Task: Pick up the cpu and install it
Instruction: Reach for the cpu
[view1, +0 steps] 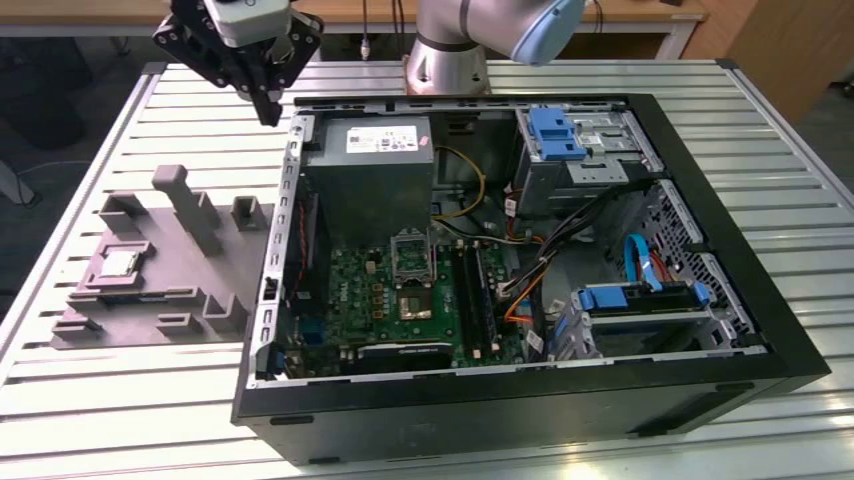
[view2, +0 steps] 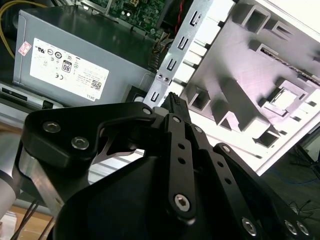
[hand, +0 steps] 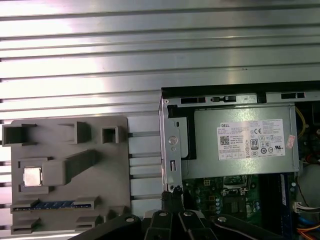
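Note:
The cpu (view1: 120, 262) is a small silvery square with a pale rim. It lies in a recess of the grey holder block (view1: 160, 300) on the table, at the exterior view's left of the open computer case (view1: 534, 400). In the first wrist view the cpu (hand: 33, 176) sits flat in the holder block (hand: 100, 200). My gripper (view1: 271, 112) hangs high over the case's back corner, well away from the cpu, with its fingers (hand: 172, 197) shut together on nothing. The metal socket frame (view1: 411, 255) lies on the green board inside the case.
A large grey box with a white label (view1: 374, 170) stands inside the case beside the socket. Cables, blue drive brackets (view1: 641, 295) and the case's metal side rail (hand: 170, 150) crowd the interior. The holder block has upright posts (view1: 187, 205). The table (view1: 134, 400) is ribbed metal.

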